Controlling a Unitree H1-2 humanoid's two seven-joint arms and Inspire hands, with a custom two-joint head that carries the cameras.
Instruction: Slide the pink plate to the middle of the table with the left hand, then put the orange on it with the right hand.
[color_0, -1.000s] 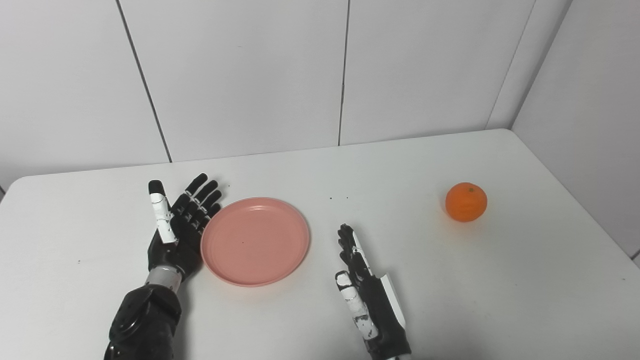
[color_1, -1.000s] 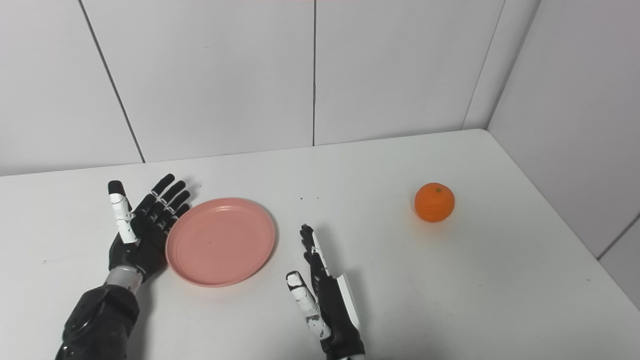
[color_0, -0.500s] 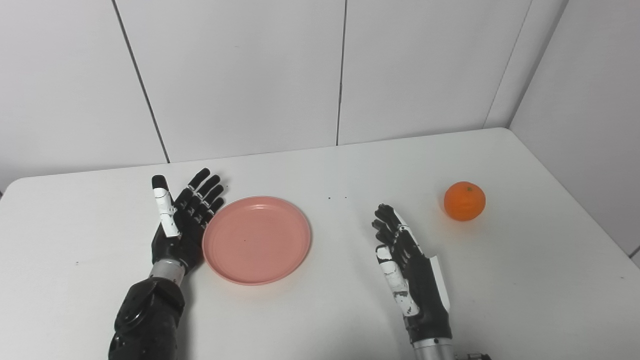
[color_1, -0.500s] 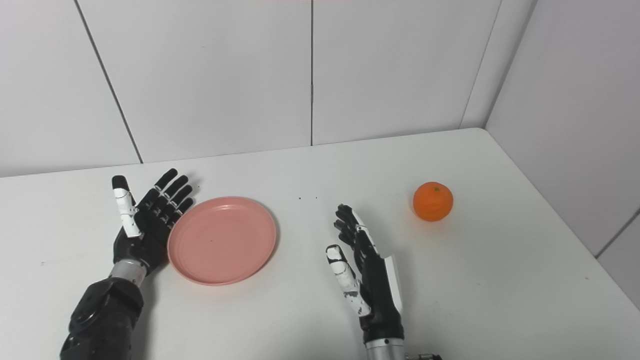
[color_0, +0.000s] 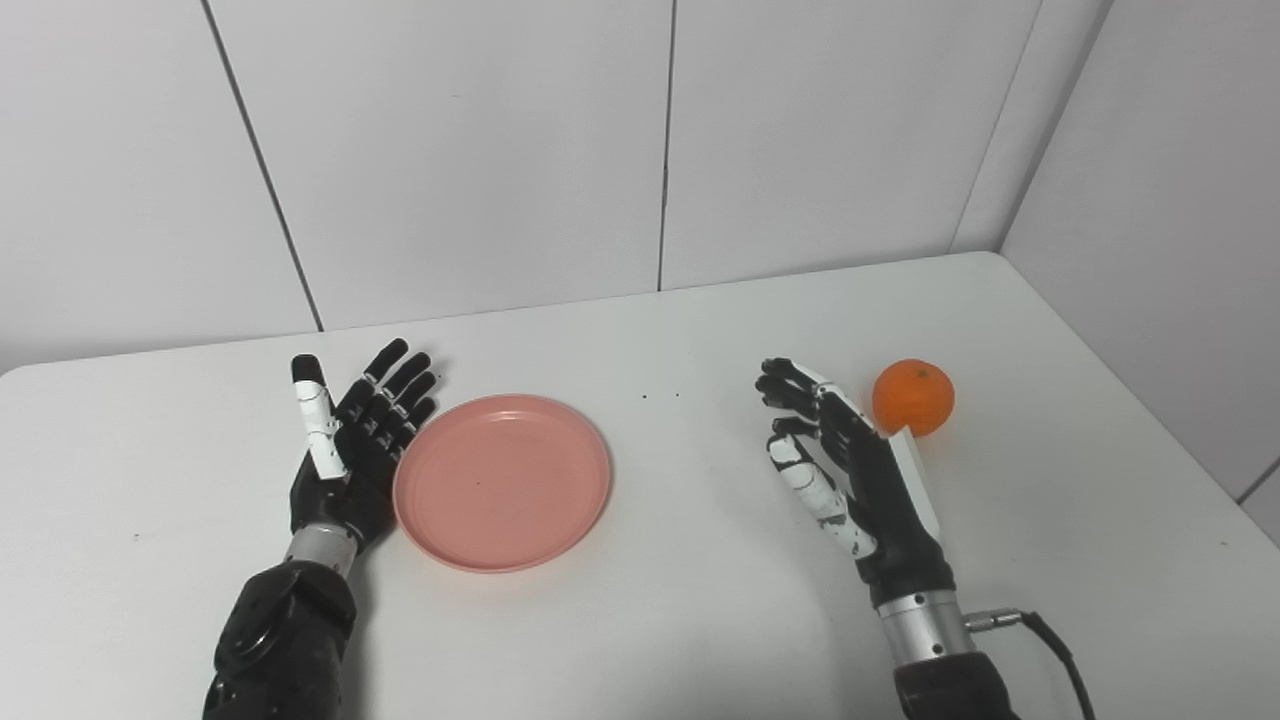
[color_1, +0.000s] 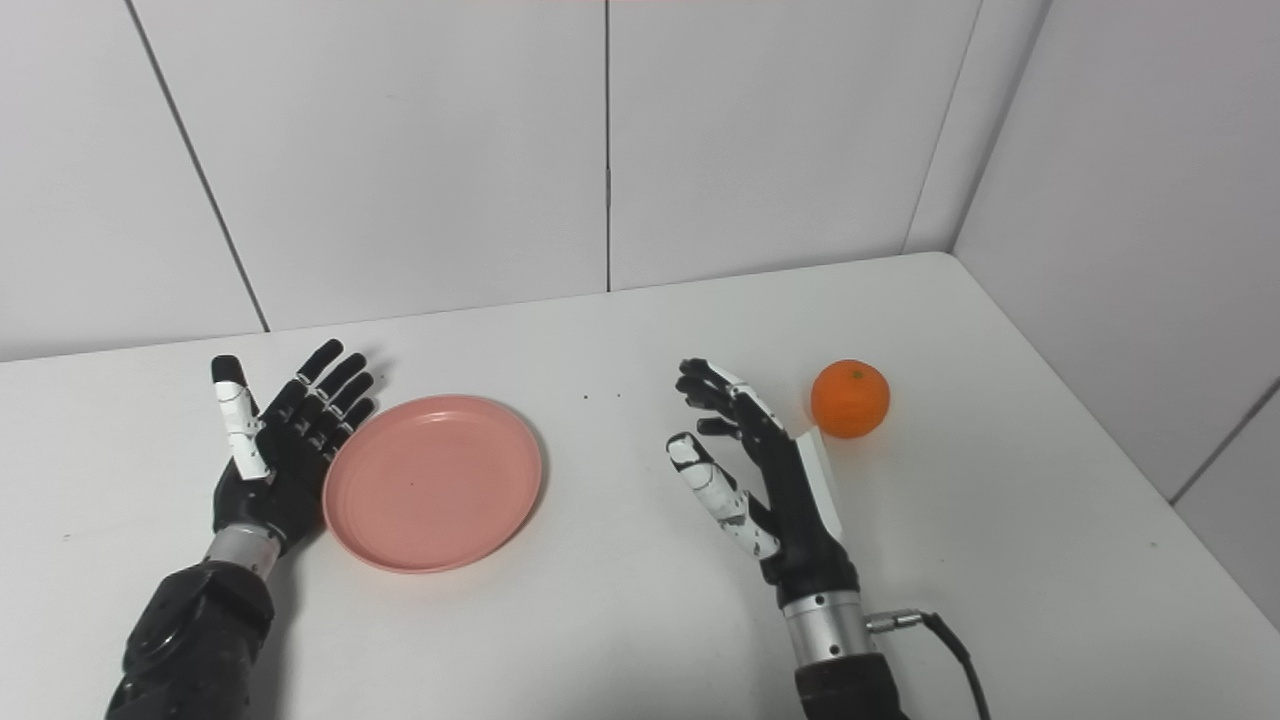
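The pink plate (color_0: 502, 480) lies flat on the white table (color_0: 680, 600), left of centre. My left hand (color_0: 352, 450) rests open with its palm up, its edge against the plate's left rim. The orange (color_0: 912, 397) sits on the table toward the right. My right hand (color_0: 850, 470) is open, fingers spread and a little curled, raised just left of the orange. In the right eye view the right hand (color_1: 765, 475) and the orange (color_1: 850, 398) appear to meet.
White panelled walls stand behind the table and along its right side. The table's back edge and rounded right corner (color_0: 990, 262) lie close behind the orange. A cable (color_0: 1050, 650) trails from my right wrist.
My right hand has travelled from beside the plate up and to the right, ending close to the orange. The left hand and plate have stayed put; the camera has shifted slightly.
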